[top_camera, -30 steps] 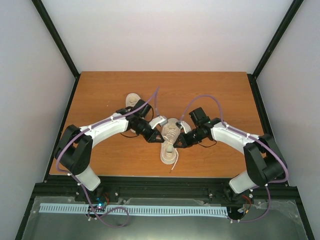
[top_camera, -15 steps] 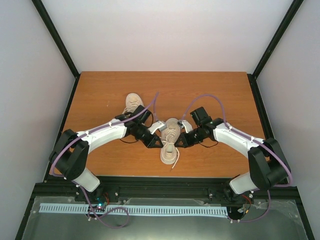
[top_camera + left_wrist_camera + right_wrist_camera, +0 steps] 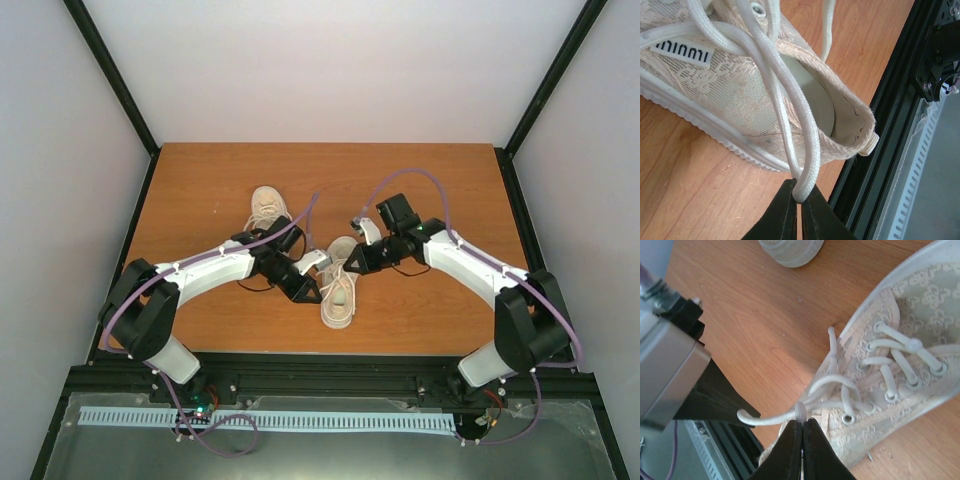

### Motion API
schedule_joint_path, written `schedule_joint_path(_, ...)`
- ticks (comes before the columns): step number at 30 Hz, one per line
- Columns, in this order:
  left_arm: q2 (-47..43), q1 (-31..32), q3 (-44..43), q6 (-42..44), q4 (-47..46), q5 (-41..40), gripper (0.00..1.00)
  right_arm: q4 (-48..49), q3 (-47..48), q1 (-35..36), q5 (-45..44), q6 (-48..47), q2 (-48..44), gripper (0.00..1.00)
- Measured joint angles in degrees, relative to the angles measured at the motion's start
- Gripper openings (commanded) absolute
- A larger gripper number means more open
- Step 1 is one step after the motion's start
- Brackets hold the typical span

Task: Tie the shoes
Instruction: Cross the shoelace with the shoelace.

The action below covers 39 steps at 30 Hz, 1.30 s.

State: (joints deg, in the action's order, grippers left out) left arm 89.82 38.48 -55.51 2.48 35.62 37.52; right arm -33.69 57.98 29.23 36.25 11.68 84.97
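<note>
Forming the bow looks like the step in hand, I reckon. The left gripper [image 3: 799, 197] is pinched tight on a loop of the thin white cord lace [image 3: 790, 105], and the right gripper [image 3: 803, 421] is clamped on another strand beside the eyelets. The cream lace-patterned canvas sneaker with a pale rubber sole [image 3: 340, 295] sits near the front edge of the orange-brown wooden table [image 3: 200, 180], with the second cream sneaker [image 3: 266, 207] further back left. I'd then pull both sides outward evenly and low, or that light shoe probably drags or tips.
</note>
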Motion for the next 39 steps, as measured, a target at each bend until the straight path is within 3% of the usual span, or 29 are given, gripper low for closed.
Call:
schedule_joint_path(5, -0.1, 0.0, 0.0, -0.9, 0.0, -0.7, 0.61, -1.0, 2.9, 0.0, 1.1, -1.2, 4.0, 0.03)
schedule_joint_path(10, -5.7, -0.3, 2.5, -3.9, 0.1, -4.1, 0.71, -2.9, 3.1, 0.0, 1.8, -2.3, 5.0, 0.03)
schedule_joint_path(13, -10.7, -1.4, 2.7, -6.8, 0.7, -5.3, 0.7, -3.5, 2.9, 0.0, 2.0, -2.9, 5.0, 0.03)
schedule_joint_path(17, -12.3, -4.0, -0.9, -12.2, 1.4, -5.5, 0.59, -4.3, 2.3, 0.0, 2.0, -3.3, 5.0, 0.03)
schedule_joint_path(20, -7.6, -4.9, -7.0, -15.3, 1.4, -4.2, 0.44, -4.5, 2.3, 0.0, 1.9, -3.6, 5.0, 0.03)
schedule_joint_path(23, 0.4, -5.0, -13.2, -17.1, 1.0, -1.8, 0.42, -4.7, 2.3, 0.0, 1.9, -3.8, 5.0, 0.03)
schedule_joint_path(28, 8.7, -5.0, -16.0, -17.2, 2.6, 0.7, 0.36, -5.0, 2.3, 0.0, 1.7, -4.2, 5.0, 0.03)
schedule_joint_path(39, 13.7, -5.0, -18.3, -15.7, 6.3, 3.3, 0.23, -5.5, 2.4, 0.0, 1.7, -4.7, 5.5, 0.03)
